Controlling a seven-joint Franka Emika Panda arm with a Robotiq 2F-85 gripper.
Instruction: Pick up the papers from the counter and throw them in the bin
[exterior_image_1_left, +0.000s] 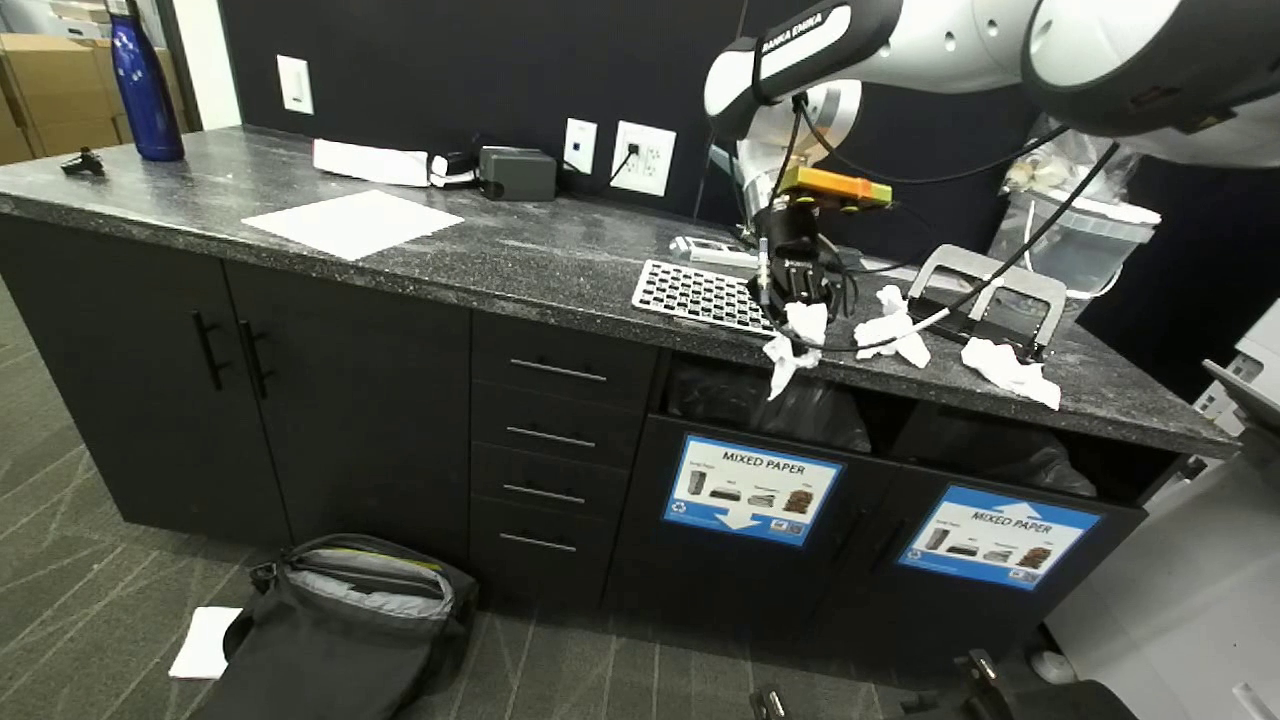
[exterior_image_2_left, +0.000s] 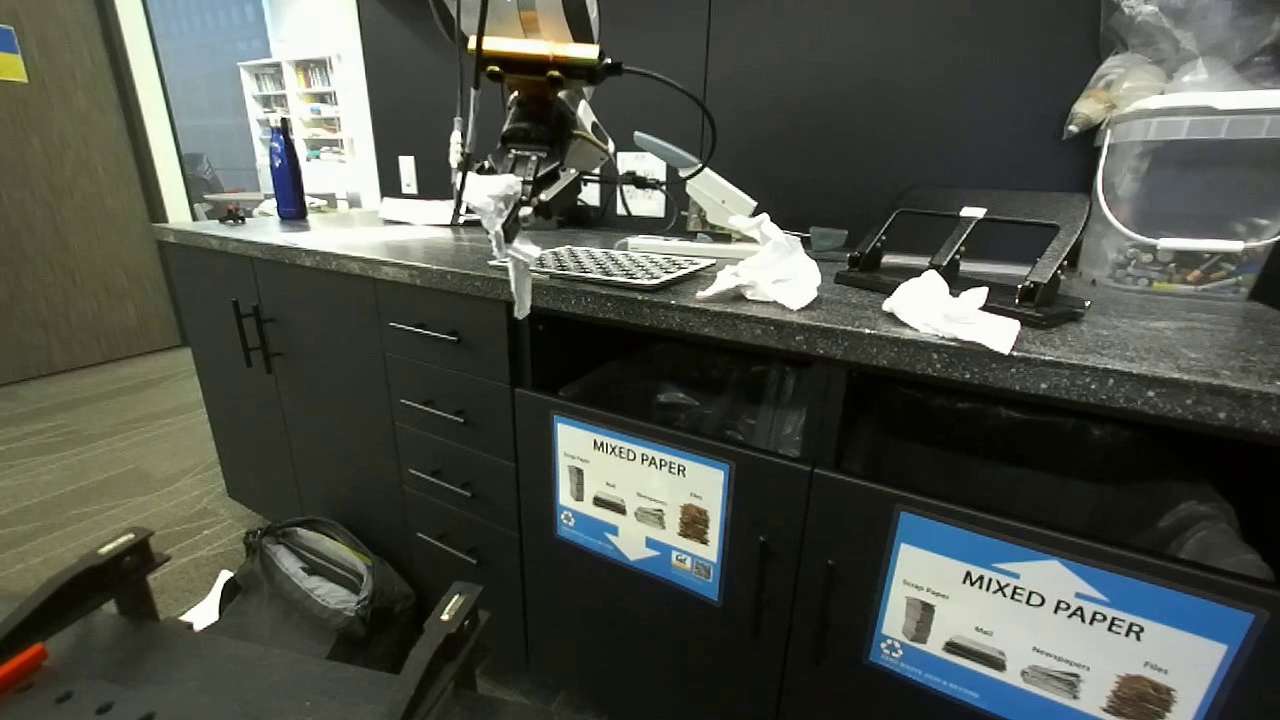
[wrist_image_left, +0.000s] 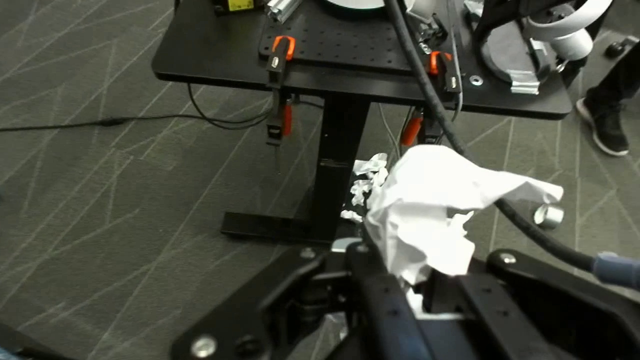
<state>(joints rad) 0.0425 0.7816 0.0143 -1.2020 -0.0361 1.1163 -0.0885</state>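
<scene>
While the gripper (wrist_image_left: 412, 280) is pinching a crumpled white paper (wrist_image_left: 430, 190) right of centre in the wrist view, two paper wads (exterior_image_2_left: 775, 270) are lying on the counter (exterior_image_1_left: 540, 265), right of centre in both exterior views. A checkered mat (exterior_image_1_left: 700, 295) is lying near the gripper, a black stand (exterior_image_2_left: 1030, 207) is rising behind the right-hand wad, and a clear bucket (exterior_image_2_left: 1180, 175) is standing at upper right. A cable (exterior_image_1_left: 1072, 197) is crossing in front of the stand and the left-hand wad in an exterior view. At upper left, a blue bottle (exterior_image_1_left: 145, 95) is standing beyond a flat white sheet (exterior_image_1_left: 352, 222); at lower left, a black bag (exterior_image_1_left: 340, 655) is lying on the floor (exterior_image_1_left: 560, 660). Plastic-lined bins (exterior_image_2_left: 700, 400) are showing below the counter's edge. One sign (exterior_image_2_left: 640, 500) is reading "MIXED PAPER" above a down arrow; another sign (exterior_image_2_left: 1050, 620), at lower right, is showing those words below an up arrow, with Scrap Paper, Mail, Newspapers and Files. At upper right, the arm (exterior_image_1_left: 950, 45) is bearing "FRANKA EMIKA".
</scene>
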